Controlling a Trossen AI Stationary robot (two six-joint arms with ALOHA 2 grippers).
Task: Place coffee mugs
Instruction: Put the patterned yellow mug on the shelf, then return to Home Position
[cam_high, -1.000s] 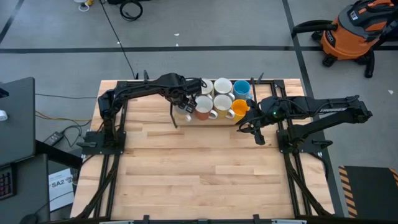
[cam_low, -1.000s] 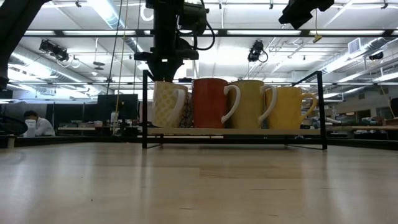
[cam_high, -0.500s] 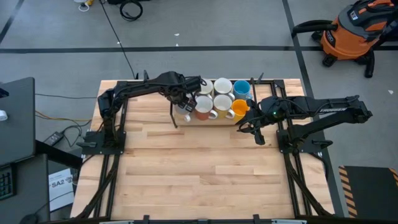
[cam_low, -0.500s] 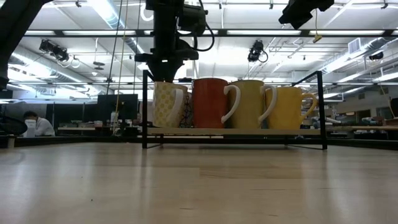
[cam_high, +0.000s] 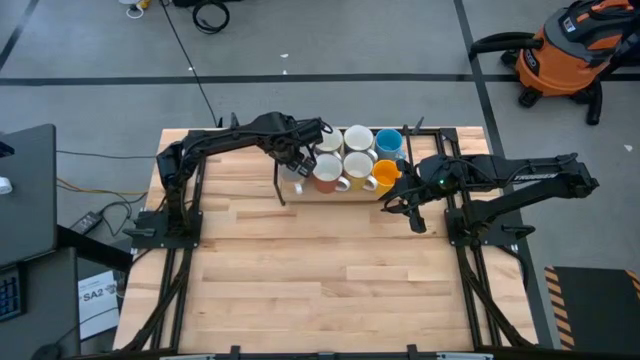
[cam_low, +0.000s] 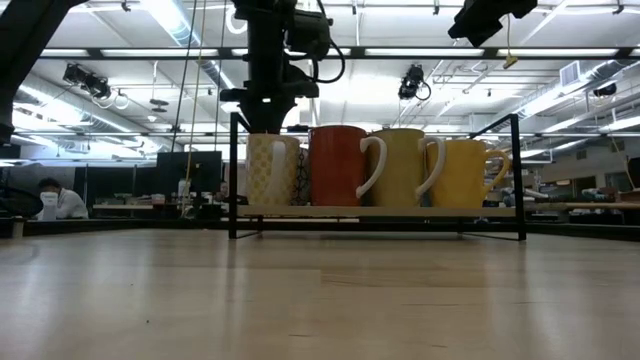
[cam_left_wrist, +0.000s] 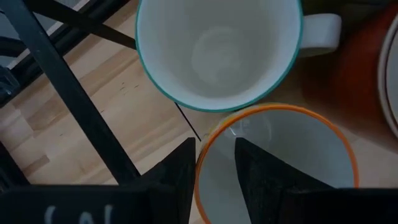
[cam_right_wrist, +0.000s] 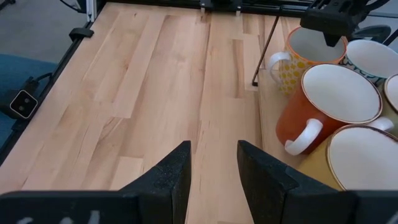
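Several coffee mugs stand close together on the board of a black wire rack (cam_low: 232, 170) at the table's far middle: white ones (cam_high: 358, 165), a blue one (cam_high: 389, 143), an orange-yellow one (cam_high: 385, 175) and a red-orange one (cam_high: 326, 172). At the rack's left end stands a yellow-dotted mug with an orange rim (cam_low: 268, 170). My left gripper (cam_left_wrist: 214, 155) comes down over it, part open astride its wall. Just beyond it stands a teal-rimmed mug (cam_left_wrist: 217, 50). My right gripper (cam_high: 408, 210) hangs open above bare table, right of the rack. My left gripper is astride the dotted mug's rim (cam_left_wrist: 200, 163), not holding it, on the side toward the teal-rimmed mug. One finger (cam_left_wrist: 261, 177) is inside the mug and the other (cam_left_wrist: 177, 174) outside, coming from above and pointing down. The mug stands upright with its base on the rack's board (cam_low: 300, 210).
The rack's thin black posts and rails (cam_left_wrist: 68, 93) pass close to my left gripper. The wide wooden table top (cam_high: 330, 270) lies bare between the rack and the near edge. Beyond the table are a grey floor, an orange vacuum (cam_high: 570, 50) and a person at a desk (cam_low: 55, 200).
My left gripper has shifted slightly toward the table's far edge over the rack's left end. The dotted mug has turned a little on the board, its handle swinging toward the near side, and stays upright.
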